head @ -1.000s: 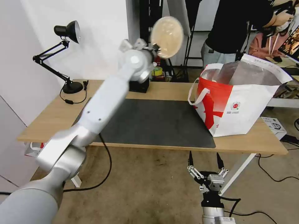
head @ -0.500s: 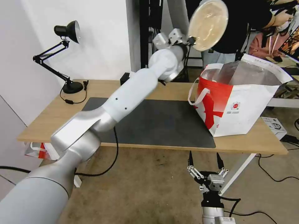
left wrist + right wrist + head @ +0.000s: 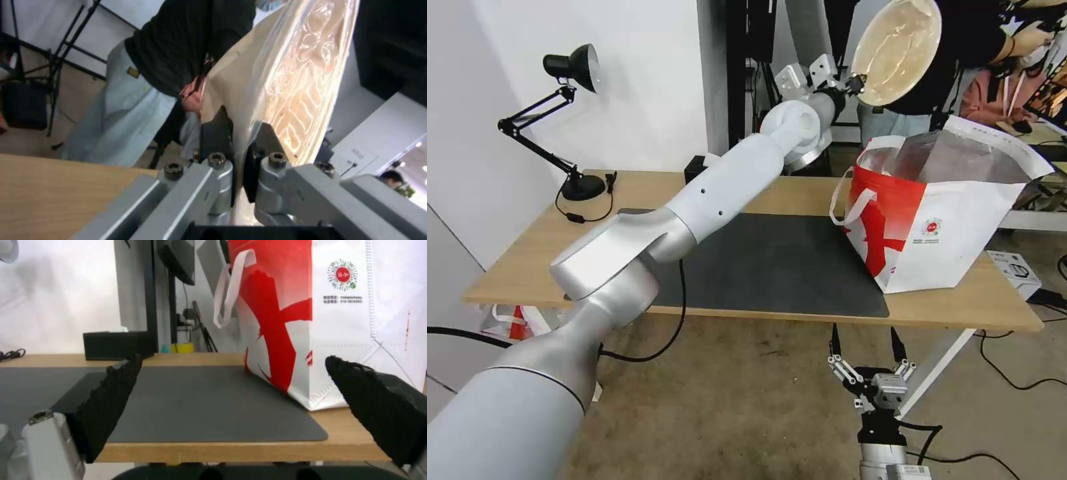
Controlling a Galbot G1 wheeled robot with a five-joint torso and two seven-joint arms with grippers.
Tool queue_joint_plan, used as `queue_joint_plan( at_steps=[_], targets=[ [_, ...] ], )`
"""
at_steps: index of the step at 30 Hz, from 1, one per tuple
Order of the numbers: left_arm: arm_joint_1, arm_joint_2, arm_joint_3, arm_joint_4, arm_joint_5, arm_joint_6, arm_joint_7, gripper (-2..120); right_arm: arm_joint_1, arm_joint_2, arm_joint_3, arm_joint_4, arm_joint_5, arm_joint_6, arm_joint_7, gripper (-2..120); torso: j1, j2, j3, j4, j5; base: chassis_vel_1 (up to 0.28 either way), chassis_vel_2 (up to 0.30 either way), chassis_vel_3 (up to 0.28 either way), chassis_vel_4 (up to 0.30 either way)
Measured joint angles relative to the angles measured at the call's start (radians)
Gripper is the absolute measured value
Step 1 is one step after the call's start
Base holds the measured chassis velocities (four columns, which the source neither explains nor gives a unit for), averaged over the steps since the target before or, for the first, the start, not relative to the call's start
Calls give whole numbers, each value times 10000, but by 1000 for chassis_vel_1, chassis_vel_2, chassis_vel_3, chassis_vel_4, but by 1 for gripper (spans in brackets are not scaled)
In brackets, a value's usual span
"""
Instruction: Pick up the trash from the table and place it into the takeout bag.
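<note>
My left gripper is shut on the rim of the beige bowl, held high and tipped on edge above the left rim of the takeout bag. In the left wrist view the fingers pinch the rim of the beige bowl. The white and red bag stands open on the right end of the table, its foil lining showing; the right wrist view shows the bag at the mat's edge. My right gripper is held open in front of the table's front edge, a little above table height, pointing about level toward the table.
A dark grey mat covers the table's middle. A black desk lamp stands at the back left and a black tissue box at the back. A person in black stands behind the bag. Cables lie on the floor.
My left arm has swung the beige bowl to the right and upward, from above the table's back middle to over the bag's left rim. The right arm has not moved.
</note>
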Motion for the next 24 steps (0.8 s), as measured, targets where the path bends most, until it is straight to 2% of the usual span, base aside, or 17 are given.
queue_joint_plan(
  at_steps=[8, 24],
  targets=[
    [97, 20, 596, 378, 62, 124, 339, 1, 0, 0, 0, 0, 0, 0, -1, 100, 0, 0, 1, -2, 0, 0, 0, 0, 0],
    [366, 32, 809, 341, -4, 489, 932, 1, 0, 0, 0, 0, 0, 0, -1, 100, -1, 0, 0, -2, 0, 0, 0, 0, 0]
  ],
)
